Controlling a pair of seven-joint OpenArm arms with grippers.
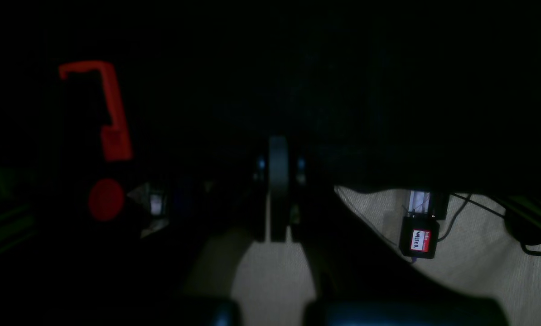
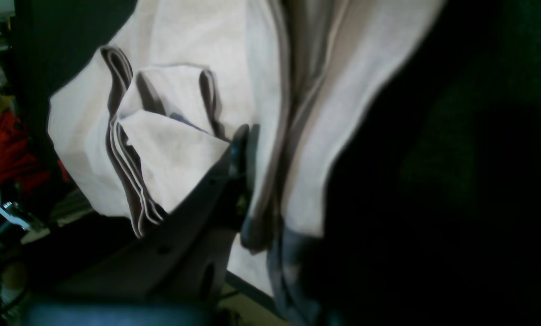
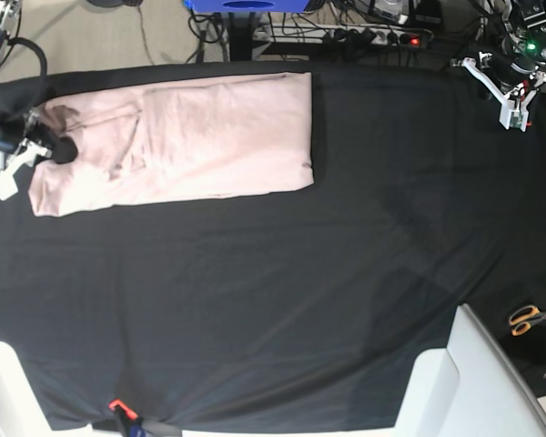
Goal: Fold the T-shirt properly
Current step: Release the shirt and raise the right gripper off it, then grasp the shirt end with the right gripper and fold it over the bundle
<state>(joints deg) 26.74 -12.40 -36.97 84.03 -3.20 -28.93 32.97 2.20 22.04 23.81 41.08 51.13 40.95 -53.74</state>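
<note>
Jaws of the right gripper (image 2: 245, 181), at the left edge of the base view, are pinched onto a bunched edge of the T-shirt (image 3: 191, 146); layered hems show beside them in the right wrist view. Jaws of the left gripper (image 3: 510, 100), upper right of the base view, are shut on nothing, well apart from the garment. Pale pink and already folded to a long band, the T-shirt lies flat on the black-covered bench (image 3: 282, 300), upper left of the frame. Judged light, limp and wrinkle-prone, it should drape and slide easily; taking hold at both corners of one short end seems wisest, so layers stay together.
</note>
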